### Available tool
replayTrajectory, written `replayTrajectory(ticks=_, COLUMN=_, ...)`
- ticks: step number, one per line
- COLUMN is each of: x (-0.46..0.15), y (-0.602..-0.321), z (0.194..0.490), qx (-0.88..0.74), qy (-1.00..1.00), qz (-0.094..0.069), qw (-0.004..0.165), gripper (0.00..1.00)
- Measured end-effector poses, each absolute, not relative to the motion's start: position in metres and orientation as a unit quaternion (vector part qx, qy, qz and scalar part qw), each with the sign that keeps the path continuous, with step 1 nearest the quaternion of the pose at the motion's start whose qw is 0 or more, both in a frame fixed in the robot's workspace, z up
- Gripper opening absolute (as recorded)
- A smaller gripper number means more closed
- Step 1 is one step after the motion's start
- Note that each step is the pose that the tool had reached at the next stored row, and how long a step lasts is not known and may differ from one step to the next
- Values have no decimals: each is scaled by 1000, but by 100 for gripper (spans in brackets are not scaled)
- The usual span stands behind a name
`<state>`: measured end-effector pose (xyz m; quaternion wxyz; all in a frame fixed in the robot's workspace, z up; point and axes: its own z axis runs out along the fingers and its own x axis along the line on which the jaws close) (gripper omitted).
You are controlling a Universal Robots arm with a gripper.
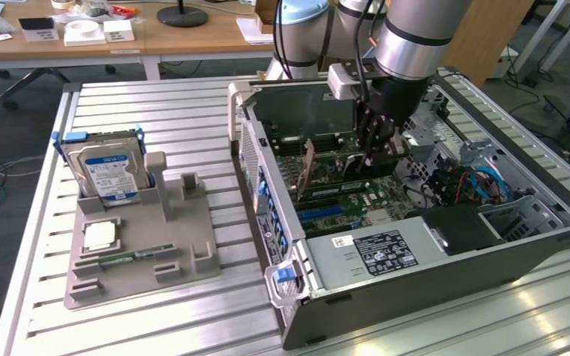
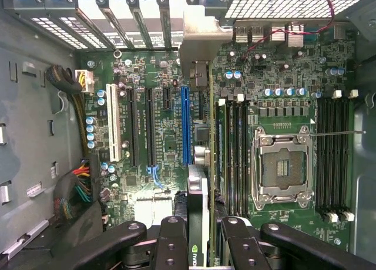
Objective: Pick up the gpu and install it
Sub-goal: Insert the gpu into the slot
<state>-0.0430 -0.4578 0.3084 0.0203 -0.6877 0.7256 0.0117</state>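
Edgewise, the gpu (image 2: 198,211) sits clamped between the jaws.

A silver metal table (image 1: 166,111) with long ribbed slats running across its top and a pale raised rail along its edge. Two things rest directly on it. Toward the exterior view's left lies a flat grey moulded holder (image 1: 181,245) with upright posts and shallow recesses, set square on the slats. Toward the exterior view's right lies a dark grey computer case (image 1: 414,289), a tower laid on its side with its open side facing up. The case sits just beside the holder with a narrow strip of bare slats between them.
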Motion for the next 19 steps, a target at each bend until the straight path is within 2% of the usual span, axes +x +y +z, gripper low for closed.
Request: replayTrajectory(ticks=19, x=-43, y=-458, z=304, qx=-689, qy=725, qz=12, qw=20, gripper=27)
